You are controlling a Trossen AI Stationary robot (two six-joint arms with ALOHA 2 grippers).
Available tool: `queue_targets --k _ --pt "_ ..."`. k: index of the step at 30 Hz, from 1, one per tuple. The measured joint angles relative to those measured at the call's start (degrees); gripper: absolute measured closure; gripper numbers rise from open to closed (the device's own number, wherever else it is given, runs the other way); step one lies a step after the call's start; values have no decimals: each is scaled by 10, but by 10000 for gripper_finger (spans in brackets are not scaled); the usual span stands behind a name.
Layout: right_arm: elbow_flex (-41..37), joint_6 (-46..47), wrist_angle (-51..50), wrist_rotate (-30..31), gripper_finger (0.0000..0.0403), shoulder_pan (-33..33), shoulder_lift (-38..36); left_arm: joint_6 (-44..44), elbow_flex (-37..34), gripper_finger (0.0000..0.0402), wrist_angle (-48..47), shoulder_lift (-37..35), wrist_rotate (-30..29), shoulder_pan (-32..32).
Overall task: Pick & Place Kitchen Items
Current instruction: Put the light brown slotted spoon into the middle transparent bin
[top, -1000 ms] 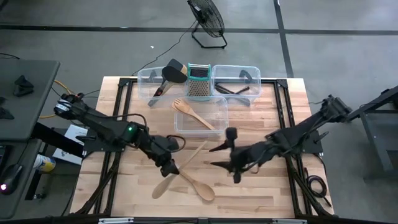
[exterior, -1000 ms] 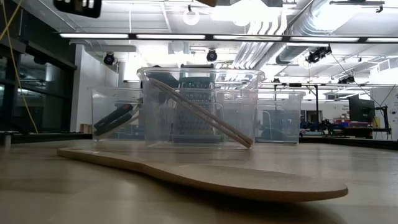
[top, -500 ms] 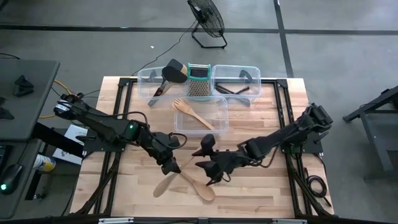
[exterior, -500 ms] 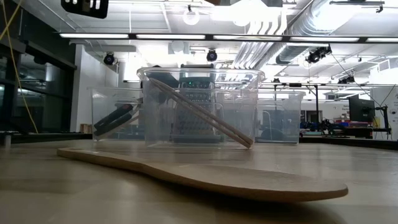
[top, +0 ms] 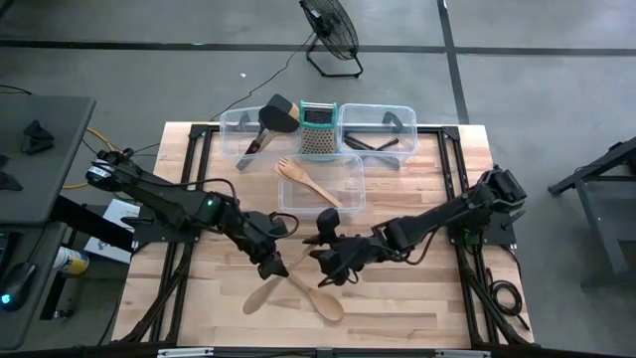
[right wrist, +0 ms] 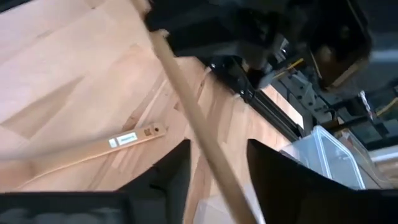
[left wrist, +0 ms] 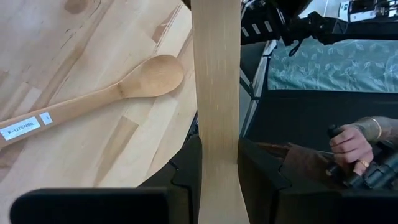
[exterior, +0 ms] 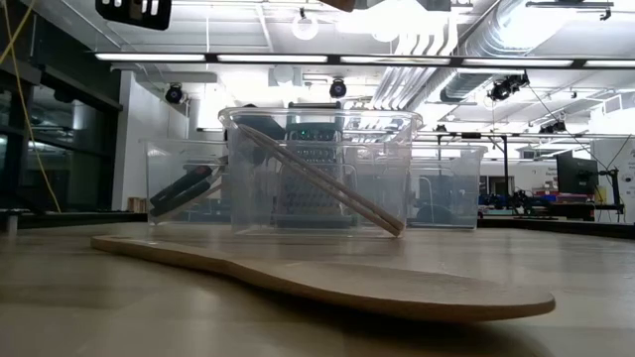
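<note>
From above: left gripper (top: 273,265) high over the middle of the table, clenched on a flat wooden spatula (top: 256,297), blade toward the near edge, handle slanting up toward the bins. Right gripper (top: 328,261) just beside it, reaching in from the other side at the far stretch of that handle. Impossible from up here to judge the right fingers.

Settled by the right wrist view: two dark fingers (right wrist: 174,171) standing apart, straddling the spatula's thin edge, a gap showing on one side, not clamped.

Confirmed by the left wrist view: broad handle pinched tight between both pads. Also there, and nowhere else: a person's hand (left wrist: 351,146) beyond the table edge.

Lying loose on the boards, a wooden spoon (top: 320,300), crossing the spatula near its blade.

Low view: neither gripper, only a flat wooden utensil (exterior: 347,281) lying in front of the clear bins (exterior: 317,119), grater (exterior: 313,188) showing through them.

Up top again: wooden fork (top: 308,182) in the nearest bin, black turner (top: 273,114) in the far left one.
</note>
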Motion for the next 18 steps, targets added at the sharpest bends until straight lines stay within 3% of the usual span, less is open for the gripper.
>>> queue_targets --k 8,12,18 --pt "-1 -4 -15 -16 377 11 1 0 1 325 0 -1 7 0" --pt "-1 11 -22 -12 380 16 1 7 1 325 2 -1 6 0" --pt "-1 135 -71 -8 380 23 -2 24 1 307 0 0 -6 1"
